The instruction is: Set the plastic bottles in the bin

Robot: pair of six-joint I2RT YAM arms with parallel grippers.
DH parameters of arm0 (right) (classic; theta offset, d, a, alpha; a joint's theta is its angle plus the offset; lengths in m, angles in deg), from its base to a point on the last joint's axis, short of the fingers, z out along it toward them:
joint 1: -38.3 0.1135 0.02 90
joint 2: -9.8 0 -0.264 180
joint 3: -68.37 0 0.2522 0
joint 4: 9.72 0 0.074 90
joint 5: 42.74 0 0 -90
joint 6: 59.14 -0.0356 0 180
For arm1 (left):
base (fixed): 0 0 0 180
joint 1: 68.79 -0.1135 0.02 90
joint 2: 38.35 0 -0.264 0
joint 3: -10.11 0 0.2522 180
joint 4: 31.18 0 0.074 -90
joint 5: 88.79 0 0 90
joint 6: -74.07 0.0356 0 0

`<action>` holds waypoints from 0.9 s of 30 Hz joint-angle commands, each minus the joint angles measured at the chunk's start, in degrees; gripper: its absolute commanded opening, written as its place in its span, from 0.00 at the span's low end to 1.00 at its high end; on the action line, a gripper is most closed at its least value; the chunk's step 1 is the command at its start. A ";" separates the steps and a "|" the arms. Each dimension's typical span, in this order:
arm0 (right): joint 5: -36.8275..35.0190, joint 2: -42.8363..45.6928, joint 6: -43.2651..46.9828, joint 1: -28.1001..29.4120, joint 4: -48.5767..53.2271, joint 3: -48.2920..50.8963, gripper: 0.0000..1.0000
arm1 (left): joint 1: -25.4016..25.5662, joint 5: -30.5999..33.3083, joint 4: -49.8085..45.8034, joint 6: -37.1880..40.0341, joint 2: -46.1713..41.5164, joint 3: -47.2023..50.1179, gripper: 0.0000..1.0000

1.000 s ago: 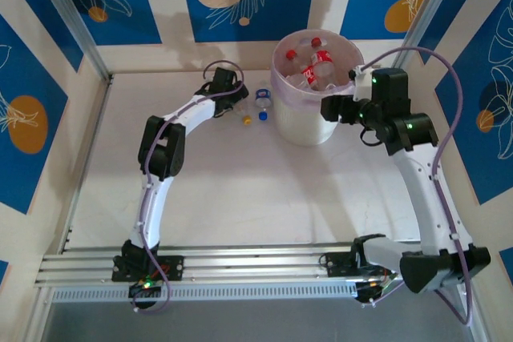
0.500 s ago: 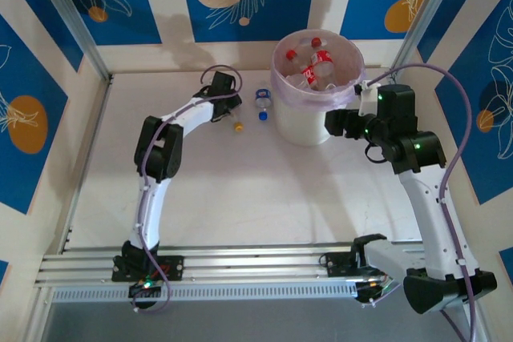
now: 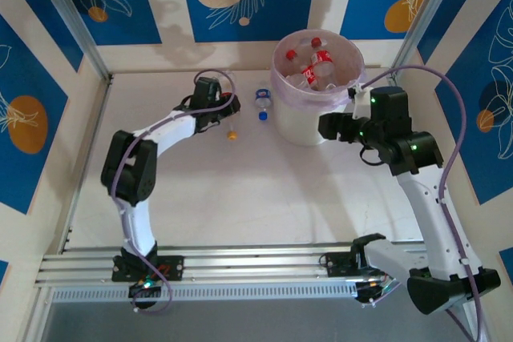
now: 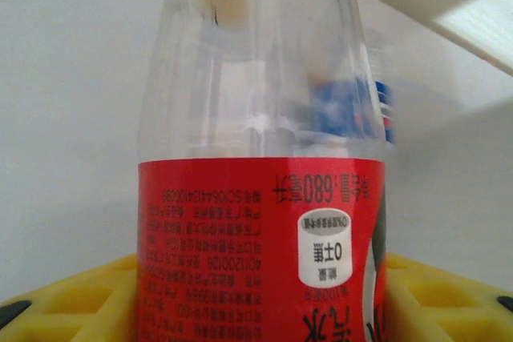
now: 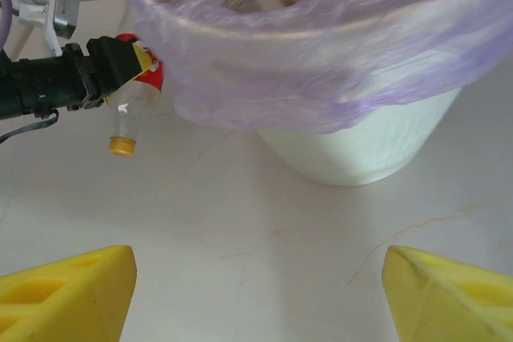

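Top external: L jaws now clamp red-label bottle (image 3: 231,130).

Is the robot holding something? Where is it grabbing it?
The left gripper holds a red-labelled bottle by its labelled body. The right gripper holds nothing.

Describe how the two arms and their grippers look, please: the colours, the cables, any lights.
The left arm and the right arm are both built of white links with bulky black joints. A thin lilac cable loops along each arm. Small green lights glow near the right arm's wrist. The fingers are bright yellow wedges with moulded hollows.
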 commanded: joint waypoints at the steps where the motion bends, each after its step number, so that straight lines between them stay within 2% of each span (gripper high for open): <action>1: 1.63 -1.42 -4.80 3.62 -1.91 -1.31 0.81 | 0.46 -11.03 9.93 6.80 -6.41 7.86 0.49; 6: 3.55 -6.17 -12.22 11.61 -10.16 -1.48 0.81 | 0.33 -18.30 17.03 12.34 -13.66 17.96 0.39; 9: 4.20 -9.87 -17.85 15.86 -15.92 -1.18 0.82 | 0.29 -22.40 21.10 13.83 -17.33 22.83 0.37; 14: -0.43 -16.96 -23.32 23.24 -21.67 -2.86 0.87 | 0.11 -25.22 25.45 14.28 -24.94 30.28 0.38; 22: -2.64 -28.11 -25.60 25.19 -30.16 -6.64 0.90 | -0.06 -24.49 22.09 16.07 -37.96 36.60 0.41; 27: -2.87 -34.06 -24.88 25.11 -33.59 -10.86 0.90 | -0.07 -23.27 21.73 16.31 -42.44 38.86 0.41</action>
